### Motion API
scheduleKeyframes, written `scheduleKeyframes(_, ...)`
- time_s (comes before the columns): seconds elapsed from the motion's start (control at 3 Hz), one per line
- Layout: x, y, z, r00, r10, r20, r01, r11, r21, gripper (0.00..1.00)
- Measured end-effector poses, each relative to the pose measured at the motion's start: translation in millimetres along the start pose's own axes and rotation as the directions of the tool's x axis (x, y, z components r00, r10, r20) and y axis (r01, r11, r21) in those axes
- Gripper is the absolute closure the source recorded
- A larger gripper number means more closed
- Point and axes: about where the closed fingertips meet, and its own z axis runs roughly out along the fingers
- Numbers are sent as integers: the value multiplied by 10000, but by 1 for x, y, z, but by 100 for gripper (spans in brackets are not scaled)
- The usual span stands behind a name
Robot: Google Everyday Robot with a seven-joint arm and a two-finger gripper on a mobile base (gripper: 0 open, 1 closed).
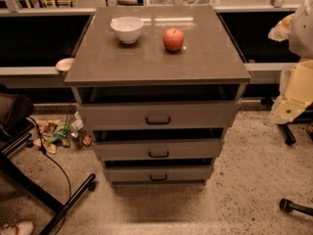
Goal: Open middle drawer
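Observation:
A grey cabinet (156,62) with three stacked drawers stands in the middle of the camera view. The middle drawer (195,148) has a flat grey front and a small black bar handle (158,154). It sits between the larger top drawer (205,115) and the smaller bottom drawer (190,174). A dark gap shows above each drawer front. My gripper (288,109), on the white and cream arm, is at the right edge. It is well right of the cabinet, higher than the top drawer, and touches nothing.
A white bowl (127,29) and a red apple (173,39) sit on the cabinet top. A black chair base (54,199), a cable and floor litter (63,131) lie to the left. Chair castors (288,205) are at the right.

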Motion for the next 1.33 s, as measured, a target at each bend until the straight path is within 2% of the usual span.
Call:
scheduleKeyframes(0.33, 0, 0, 0, 10000, -2, 0, 2, 10000, 0, 0)
scheduleKeyframes(0.67, -1, 8, 27, 9980, -630, 92, 630, 9980, 64, 0)
scheduleKeyframes(1.0, -9, 27, 83, 9869, -1502, 586, 1522, 9879, -314, 0)
scheduleKeyframes(1.33, -20, 47, 129, 9714, -2072, 1165, 2161, 9738, -702, 0)
